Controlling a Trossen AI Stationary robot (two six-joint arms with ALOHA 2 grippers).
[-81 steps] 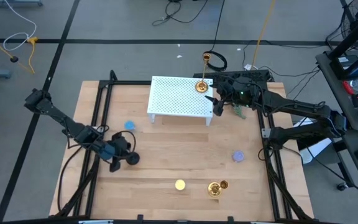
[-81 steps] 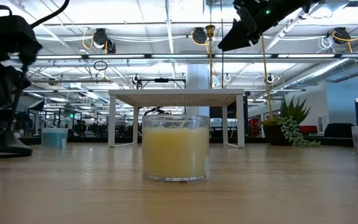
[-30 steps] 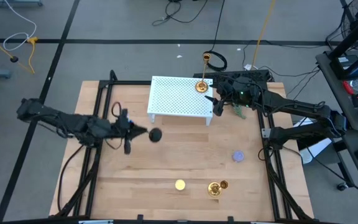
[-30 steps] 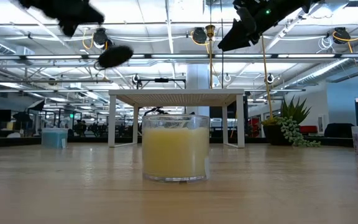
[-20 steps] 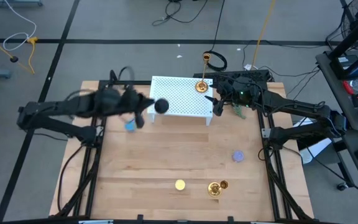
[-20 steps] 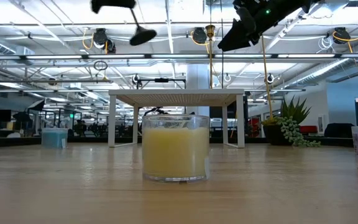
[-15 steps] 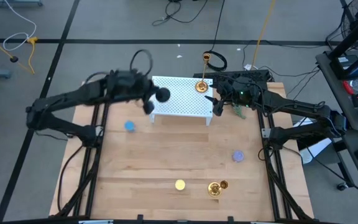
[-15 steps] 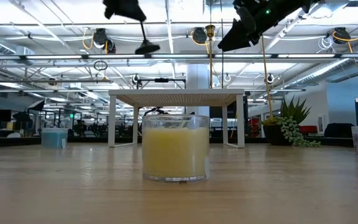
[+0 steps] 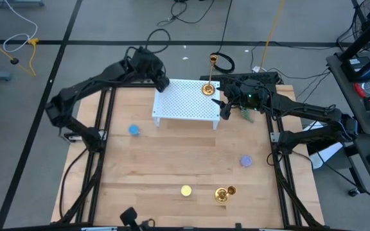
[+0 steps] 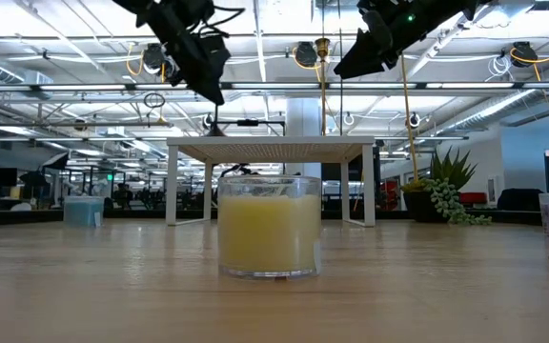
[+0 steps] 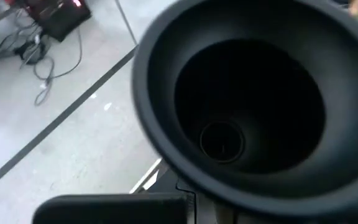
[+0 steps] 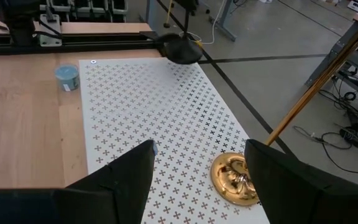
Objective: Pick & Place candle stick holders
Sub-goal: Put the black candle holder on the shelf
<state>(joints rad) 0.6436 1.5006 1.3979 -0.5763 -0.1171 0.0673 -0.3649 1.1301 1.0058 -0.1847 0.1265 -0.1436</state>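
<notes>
Your wooden table [image 9: 172,167] carries a white rack [image 9: 188,99].
Left gripper [image 9: 161,84] seemingly pinches the black holder [image 12: 180,47] at the rack's far corner; right gripper [image 12: 197,163] waits spread beside the gold holder [image 12: 235,176].

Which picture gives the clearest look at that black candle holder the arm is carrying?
The right wrist view: the black candle stick holder shows base and stem at the white rack's far corner. The left wrist view shows only its cup up close; the high and low views mostly hide it behind the left gripper.
</notes>
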